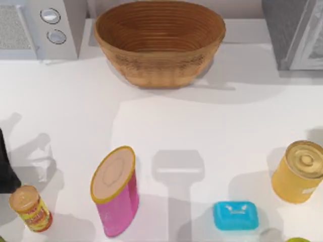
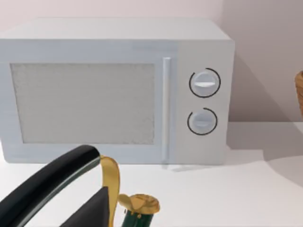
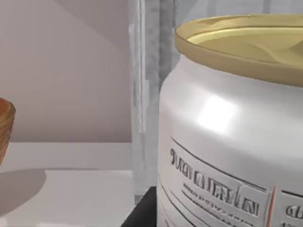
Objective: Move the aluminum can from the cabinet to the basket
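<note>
Near edge, left: a small orange-labelled jar [image 1: 30, 214] stands upright, with the dark left arm [image 1: 5, 169] just beside it at the table's left edge.
Near edge, middle: a pink canister [image 1: 116, 194] with a tan lid is seen, and to its right a flat blue block [image 1: 235, 216].
Near right: a golden-yellow tin [image 1: 298, 171] stands upright.
Left gripper: whether it is spread or pressed together cannot be told.
Right gripper: it is judged to be parked low, close behind a white can, facing the cabinet; its state cannot be told either.
Far middle: the basket [image 1: 159, 43] is set against the far edge, and nothing is seen inside it.
Far left: a light-grey appliance [image 2: 113, 90] with two round knobs is placed.
Far right: the cabinet [image 1: 295, 33] is placed, well apart from the basket.
Aluminum can: it is judged to be inside the cabinet; this cannot be confirmed.
Progress: nothing is judged done; reaching into the cabinet, gripping, carrying and releasing are all left.
Surface: a plain white table [image 1: 202, 116], crossed by soft shadows.
Room: a pale, bare wall [image 3: 61, 71] behind the table.
</note>
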Controlling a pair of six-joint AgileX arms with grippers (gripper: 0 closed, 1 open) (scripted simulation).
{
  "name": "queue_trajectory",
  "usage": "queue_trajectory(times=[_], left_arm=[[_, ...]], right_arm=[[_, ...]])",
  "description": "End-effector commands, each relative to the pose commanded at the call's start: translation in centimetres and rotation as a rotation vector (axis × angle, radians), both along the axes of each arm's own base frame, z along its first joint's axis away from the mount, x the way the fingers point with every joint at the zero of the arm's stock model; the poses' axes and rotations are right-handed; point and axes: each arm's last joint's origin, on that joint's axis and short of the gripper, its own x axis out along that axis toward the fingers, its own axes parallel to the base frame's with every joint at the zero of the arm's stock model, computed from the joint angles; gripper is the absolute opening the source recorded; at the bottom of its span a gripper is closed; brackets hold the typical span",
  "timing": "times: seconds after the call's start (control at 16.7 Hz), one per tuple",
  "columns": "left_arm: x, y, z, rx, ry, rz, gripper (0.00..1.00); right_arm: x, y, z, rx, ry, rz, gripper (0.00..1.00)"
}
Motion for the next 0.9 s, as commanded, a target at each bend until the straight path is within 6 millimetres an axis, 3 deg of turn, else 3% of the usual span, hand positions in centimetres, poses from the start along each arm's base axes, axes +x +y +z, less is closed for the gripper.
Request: queue_trajectory(times=[0.24, 0.48, 0.66, 0.9], left_arm=[[0.0, 0.0, 0.0, 0.0, 0.0, 0.0, 1.0], [0.0, 0.0, 0.0, 0.0, 0.0, 0.0, 1.0], [0.0, 0.0, 0.0, 0.0, 0.0, 0.0, 1.0], [0.0, 0.0, 0.0, 0.0, 0.0, 0.0, 1.0]], right_arm=[[2.7, 1.4, 6.7, 0.003, -0.025, -0.004, 0.0], [9.9, 5.4, 12.1, -0.003, 0.007, -0.005, 0.0], [16.7, 10.7, 13.2, -0.013, 0.036, -0.004, 0.0], [23.8, 19.3, 11.2, -0.017, 0.045, -0.002, 0.0]])
